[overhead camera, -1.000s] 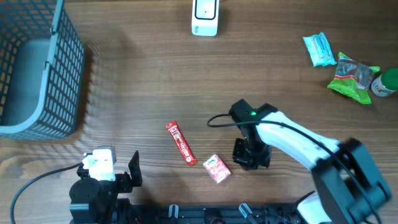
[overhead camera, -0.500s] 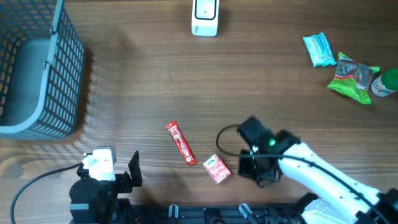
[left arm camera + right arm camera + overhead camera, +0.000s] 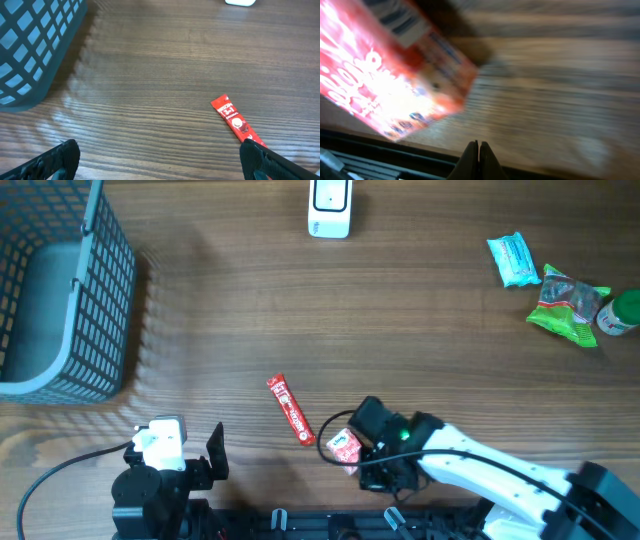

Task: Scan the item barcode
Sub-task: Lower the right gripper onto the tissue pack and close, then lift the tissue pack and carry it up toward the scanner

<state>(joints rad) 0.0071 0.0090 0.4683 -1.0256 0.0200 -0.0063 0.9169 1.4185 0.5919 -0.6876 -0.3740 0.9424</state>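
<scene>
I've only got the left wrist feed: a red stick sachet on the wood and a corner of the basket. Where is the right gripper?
Observer: At the front edge of the table. The right gripper is by a small red-and-white box, just right of your red stick sachet.
Operator: Is it holding that box?
Observer: No. In the right wrist view its fingers are shut with nothing between them, and the box lies beyond the tips, off to the upper left.
Operator: Any other items out there?
Observer: Yes, at the far right: a blue packet, a green bag and a green-lidded container.
</scene>
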